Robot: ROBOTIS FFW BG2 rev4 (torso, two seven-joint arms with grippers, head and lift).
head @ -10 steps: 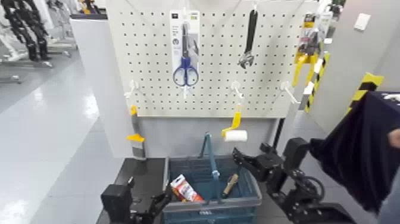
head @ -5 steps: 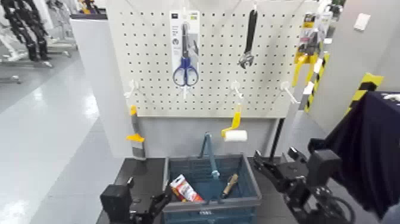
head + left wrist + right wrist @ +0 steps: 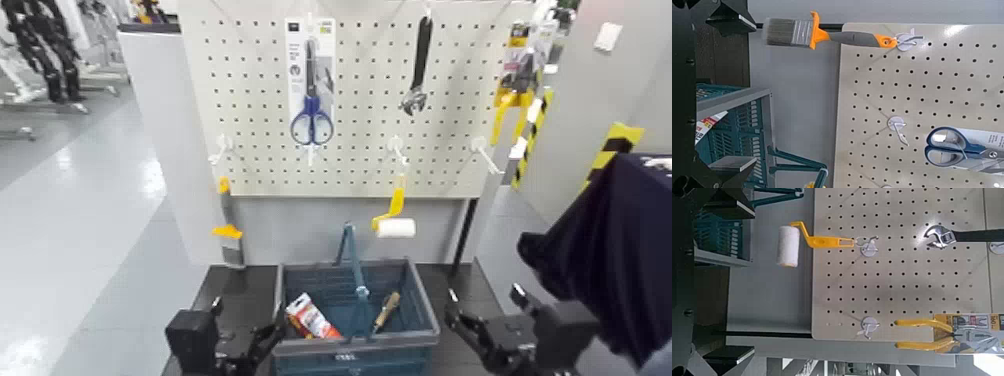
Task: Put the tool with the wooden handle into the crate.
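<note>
Trowel (image 3: 387, 311) lies inside the crate (image 3: 420, 305), handle leaning on the far-right wall. Light, rigid; wooden handle is the grip spot, blade slick. Right pincer (image 3: 478, 335) released, empty, beside crate. Left pincer (image 3: 262, 340) low, open.

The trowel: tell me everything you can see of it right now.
The trowel lies inside the blue-grey crate, in its right half, beside the blue hoop handle. Its pale wooden handle shows clearly, slanting from lower left to upper right; the blade is too dark against the crate floor to make out. It rests on the floor, apart from the red-and-white packet in the left half. Neither pincer touches it: the right pincer is outside the crate, open.
</note>
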